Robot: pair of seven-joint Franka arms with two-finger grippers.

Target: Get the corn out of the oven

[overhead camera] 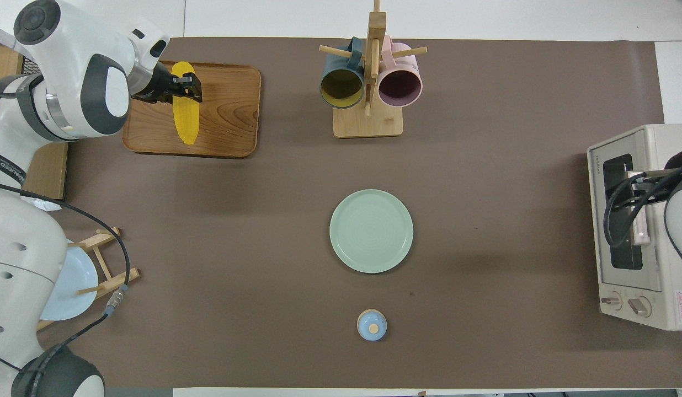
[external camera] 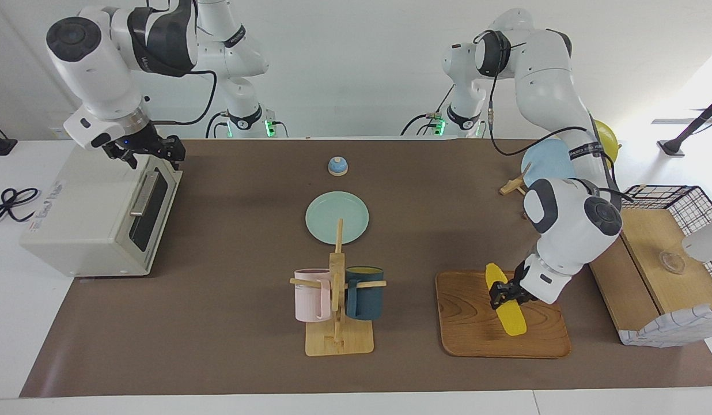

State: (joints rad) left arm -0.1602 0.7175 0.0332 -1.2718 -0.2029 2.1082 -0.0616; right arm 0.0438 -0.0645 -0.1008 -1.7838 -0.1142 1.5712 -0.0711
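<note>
Corn [external camera: 506,300] just above tray [external camera: 465,314], near the middle, left gripper [external camera: 502,294] clamped on it. Risk: early lift drags the cob off the rim. Right gripper [external camera: 151,151] above oven [external camera: 85,213], fingers spread, empty; could knock the shut door.

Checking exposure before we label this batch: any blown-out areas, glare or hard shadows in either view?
Facing view: bright light washes out the left arm's end, around the yellow plate; soft shadow on the table beside the oven. Overhead view: even light, only a faint shadow beside the green plate; corn and wooden tray read crisp, no glare.
</note>
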